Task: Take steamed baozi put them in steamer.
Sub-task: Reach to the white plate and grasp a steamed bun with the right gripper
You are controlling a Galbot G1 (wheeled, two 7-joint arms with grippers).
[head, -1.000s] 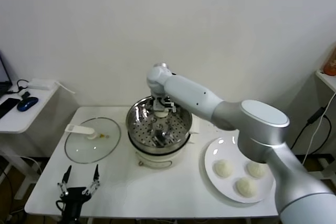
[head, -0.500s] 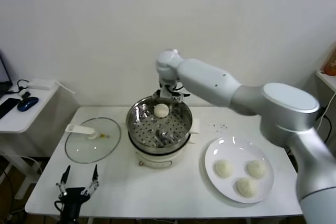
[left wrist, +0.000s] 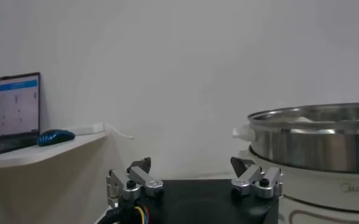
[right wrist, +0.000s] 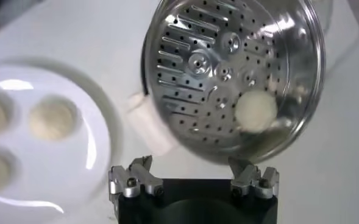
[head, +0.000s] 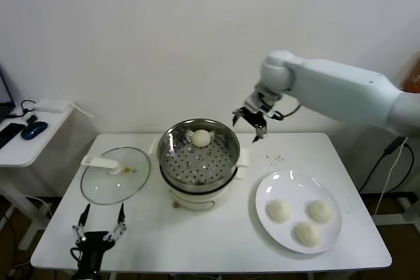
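Right gripper (head: pixel 248 126) beside baozi-holding steamer (head: pixel 199 155)

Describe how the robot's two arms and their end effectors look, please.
The right arm has smooth silver-grey and white rounded shells; a thin dark cable runs beside its black end effector. The left end effector is black, with slim fingers bearing black pointed tips on silver metal brackets.

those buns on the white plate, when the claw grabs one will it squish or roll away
The baozi on the plate look like smooth, soft dough, so a claw would probably dent one if it closed hard. They are rounded, so a sideways nudge might roll them, though the base looks settled. They seem light for their size; the right claw, now open, likely needs only a gentle hold.
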